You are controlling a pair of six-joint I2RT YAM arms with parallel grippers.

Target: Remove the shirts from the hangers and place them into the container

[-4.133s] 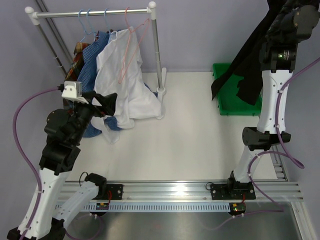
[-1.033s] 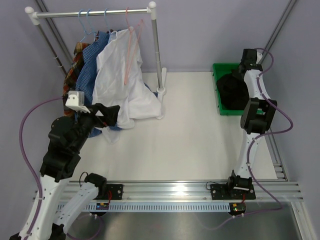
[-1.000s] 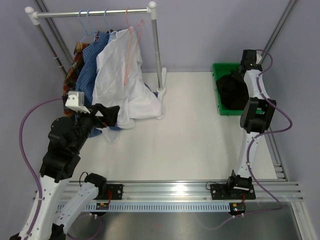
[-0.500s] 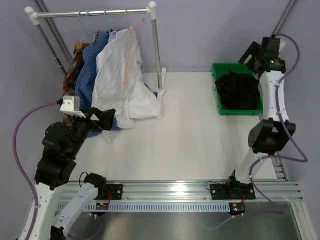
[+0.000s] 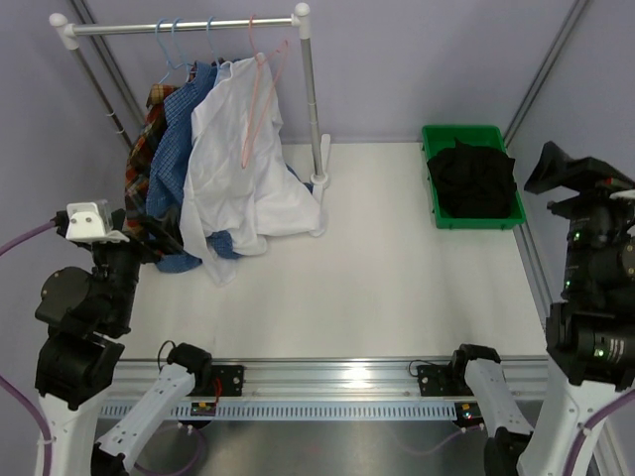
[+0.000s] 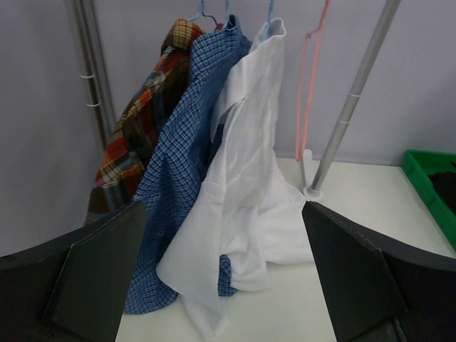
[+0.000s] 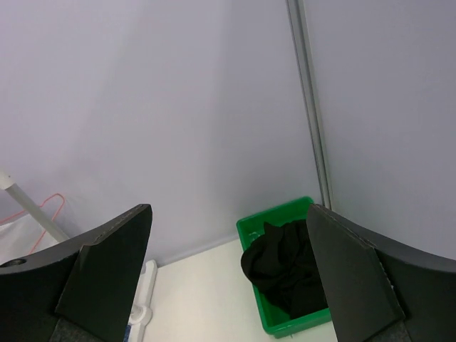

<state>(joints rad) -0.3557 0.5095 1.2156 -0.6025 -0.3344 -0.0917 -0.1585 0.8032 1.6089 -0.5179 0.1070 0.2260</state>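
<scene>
- The white counter (image 5: 397, 268) is carrying the whole setup, with the garment rail at its far left and the container at its far right.
- The white-and-grey garment rail (image 5: 179, 25) is standing at the far left of the counter, its right upright resting in a foot on the surface.
- The white shirt (image 5: 248, 178) is hanging from the rail as the rightmost of three garments, its lower part pooling on the counter.
- The blue checked shirt (image 5: 169, 159) is hanging just left of the white shirt and touching it, with its hem also reaching the counter.
- The red-brown plaid shirt (image 5: 144, 139) is hanging leftmost, partly hidden behind the blue checked shirt.
- The bright green container (image 5: 476, 223) is sitting at the far right of the counter, well apart from the rail.
- The black shirt (image 5: 476, 178) is lying bunched inside the container and filling most of it.
- The left end effector (image 6: 224, 206) is standing wide open and gripping nothing. It is facing the three hanging shirts from the near left.
- The right end effector (image 7: 228, 206) is likewise gaping fully and gripping nothing. It is sitting raised at the right edge, nearer the robot than the container, which is showing between its fingers in the wrist view.
- A bare pink hanger (image 5: 260, 99) is hanging on the rail in front of the white shirt.
- The light blue hangers (image 5: 169, 45) are hooking over the rail above the three shirts.
</scene>
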